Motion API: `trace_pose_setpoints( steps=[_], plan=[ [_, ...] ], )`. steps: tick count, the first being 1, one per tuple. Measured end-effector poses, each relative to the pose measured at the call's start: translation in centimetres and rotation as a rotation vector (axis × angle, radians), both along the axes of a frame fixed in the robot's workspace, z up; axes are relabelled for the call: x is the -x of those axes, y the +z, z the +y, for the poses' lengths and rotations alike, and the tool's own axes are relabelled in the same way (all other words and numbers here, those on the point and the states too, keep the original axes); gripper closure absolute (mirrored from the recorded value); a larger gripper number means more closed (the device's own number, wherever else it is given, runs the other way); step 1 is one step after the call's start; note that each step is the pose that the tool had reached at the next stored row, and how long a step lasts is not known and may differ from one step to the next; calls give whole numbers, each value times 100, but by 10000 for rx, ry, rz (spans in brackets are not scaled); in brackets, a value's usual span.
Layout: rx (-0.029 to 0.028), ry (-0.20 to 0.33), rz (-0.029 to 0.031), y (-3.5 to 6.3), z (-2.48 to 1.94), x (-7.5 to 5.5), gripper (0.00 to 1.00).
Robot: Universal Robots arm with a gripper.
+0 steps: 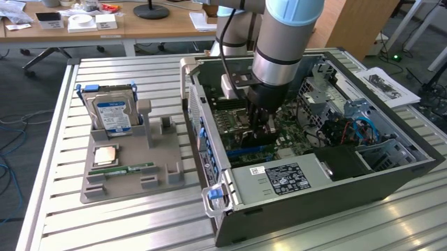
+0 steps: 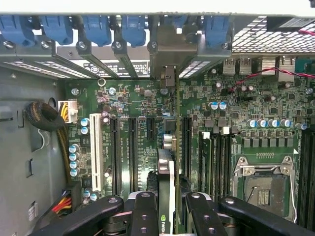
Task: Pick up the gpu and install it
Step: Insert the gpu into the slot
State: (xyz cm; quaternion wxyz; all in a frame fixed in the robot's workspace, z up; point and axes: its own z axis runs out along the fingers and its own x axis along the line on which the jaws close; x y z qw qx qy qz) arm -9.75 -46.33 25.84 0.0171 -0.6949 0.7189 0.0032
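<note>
1. The black two-fingered claw is partly closed, its fingers clamped on either face of the gpu.
2. The gpu, a thin dark expansion card, stands on edge in that grip, inside the open dark grey computer case.
3. The green motherboard lies beneath the card, which is in line with the long black slots; whether it is seated cannot be told.
4. A row of blue plastic clips lines the case's rear wall, where the card's pale bracket end points.
5. Outside the case, at the exterior view's left, a grey moulded tray on the slatted metal bench holds a boxy silver hard drive and a slim green memory stick.
</note>
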Motion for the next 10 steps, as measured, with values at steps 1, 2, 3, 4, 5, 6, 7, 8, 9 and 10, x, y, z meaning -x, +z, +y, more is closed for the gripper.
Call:
trace_pose_setpoints(
  steps=[1, 2, 3, 4, 5, 6, 7, 8, 9, 10],
  plan=[
    [0, 0, 0, -5, 0, 0, 73],
    [3, 0, 2, -6, 0, 0, 73],
    [4, 0, 2, -6, 0, 0, 73],
    [4, 0, 2, -6, -1, 0, 73],
    [3, 0, 2, -7, 0, 0, 73],
    [1, 0, 1, -8, 0, 0, 73],
    [-3, 0, -2, -13, 0, 0, 73],
    [-3, 0, -2, -17, 0, 0, 73],
    [1, 0, 0, -16, 0, 0, 73],
    [1, 0, 1, -16, 0, 0, 73]
  ],
)
